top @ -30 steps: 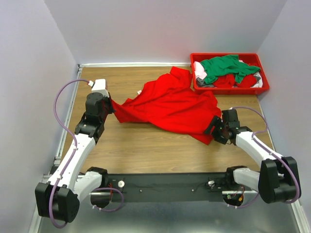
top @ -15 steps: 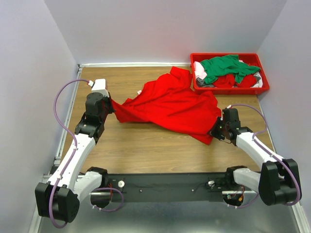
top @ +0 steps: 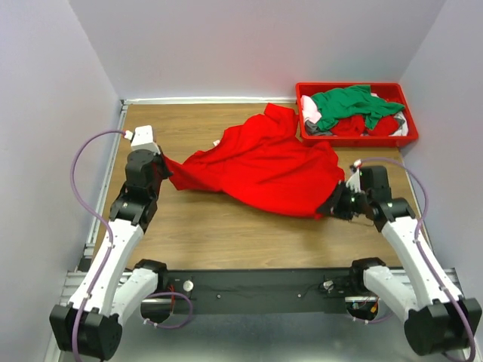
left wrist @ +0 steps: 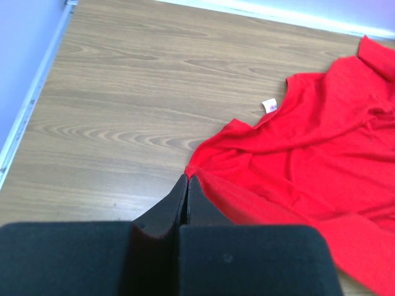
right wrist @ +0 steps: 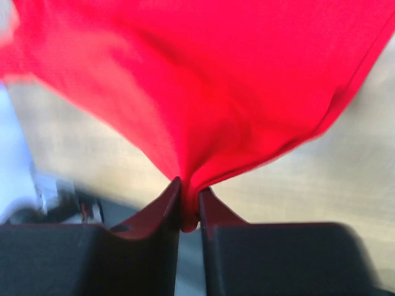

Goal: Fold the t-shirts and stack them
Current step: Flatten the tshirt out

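A bright red t-shirt point(top: 260, 166) lies rumpled across the middle of the wooden table, stretched between both grippers. My left gripper point(top: 164, 167) is shut on its left corner; in the left wrist view point(left wrist: 187, 177) the cloth point(left wrist: 321, 154) spreads right, its white neck tag point(left wrist: 268, 105) showing. My right gripper point(top: 337, 204) is shut on the shirt's right corner and holds it lifted; in the right wrist view point(right wrist: 188, 188) the red cloth point(right wrist: 210, 80) hangs bunched between the fingers. More shirts, a green one point(top: 349, 104) on top, with red and white ones, sit in the bin.
A red plastic bin point(top: 355, 138) stands at the back right corner. Grey walls close in the table point(top: 226, 226) on three sides. A black rail point(top: 249, 286) with the arm bases runs along the near edge.
My right gripper rose with the shirt corner. My left gripper barely moved, holding its corner. The shirt is still stretched between them.
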You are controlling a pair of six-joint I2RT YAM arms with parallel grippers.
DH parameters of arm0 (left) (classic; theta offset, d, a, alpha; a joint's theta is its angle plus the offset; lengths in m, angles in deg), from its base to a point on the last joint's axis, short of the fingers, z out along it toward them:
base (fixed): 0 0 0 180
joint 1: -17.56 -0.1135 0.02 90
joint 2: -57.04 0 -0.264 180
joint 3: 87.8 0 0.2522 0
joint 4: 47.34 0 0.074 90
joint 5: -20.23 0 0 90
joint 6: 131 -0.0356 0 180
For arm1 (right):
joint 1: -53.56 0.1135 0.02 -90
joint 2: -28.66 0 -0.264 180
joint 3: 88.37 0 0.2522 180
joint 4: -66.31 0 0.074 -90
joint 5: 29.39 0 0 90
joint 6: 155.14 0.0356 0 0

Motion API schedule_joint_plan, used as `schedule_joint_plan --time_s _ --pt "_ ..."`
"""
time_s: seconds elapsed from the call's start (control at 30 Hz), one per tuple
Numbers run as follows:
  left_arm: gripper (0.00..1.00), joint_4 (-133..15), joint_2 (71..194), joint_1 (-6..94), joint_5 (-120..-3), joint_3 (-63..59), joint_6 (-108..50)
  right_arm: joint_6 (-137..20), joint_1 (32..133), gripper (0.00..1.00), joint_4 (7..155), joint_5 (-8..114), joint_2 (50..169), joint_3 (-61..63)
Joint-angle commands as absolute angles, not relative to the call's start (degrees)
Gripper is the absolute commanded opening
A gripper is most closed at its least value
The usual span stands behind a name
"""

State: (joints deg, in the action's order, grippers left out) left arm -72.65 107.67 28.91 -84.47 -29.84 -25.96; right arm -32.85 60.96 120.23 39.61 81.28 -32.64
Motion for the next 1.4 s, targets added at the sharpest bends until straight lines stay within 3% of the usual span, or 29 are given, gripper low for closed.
schedule_joint_plan --time_s 0.0,0.03,0.07,0.17,0.27,0.43,0.6,0.93,1.37 --pt "0.0 -73.9 101.5 28.5 -89.8 -31.0 -21.9 -34.6 60.7 0.32 136.1 24.8 74.4 -40.2" --pt "0.0 -73.2 98.3 28.5 -90.2 -32.8 -21.4 -34.6 60.7 0.38 137.1 24.3 72.9 -41.2" --pt "0.0 -72.2 96.7 28.5 -91.2 -33.7 -20.6 -33.9 60.7 0.51 138.7 24.2 69.9 -42.1" --pt "0.0 -71.6 91.8 28.4 -92.8 -35.5 -20.1 -33.8 60.7 0.65 140.4 23.7 68.2 -40.3" --pt "0.0 -70.2 91.0 28.4 -91.8 -36.5 -20.4 -34.8 60.8 0.68 139.8 32.8 70.1 -36.4" --pt "0.0 -70.5 95.3 28.4 -88.2 -35.9 -20.7 -35.5 60.7 0.65 129.9 44.9 77.3 -34.2" --pt "0.0 -70.5 97.3 28.4 -87.9 -35.6 -21.4 -30.7 60.8 0.48 113.7 43.6 89.5 -35.1" --pt "0.0 -69.5 98.7 27.8 -88.2 -35.6 -22.9 -28.3 60.9 0.46 103.1 55.0 112.6 -29.5" --pt "0.0 -69.5 104.1 27.5 -81.7 -35.0 -24.0 -34.0 56.2 0.45 99.9 69.0 131.2 -17.6"
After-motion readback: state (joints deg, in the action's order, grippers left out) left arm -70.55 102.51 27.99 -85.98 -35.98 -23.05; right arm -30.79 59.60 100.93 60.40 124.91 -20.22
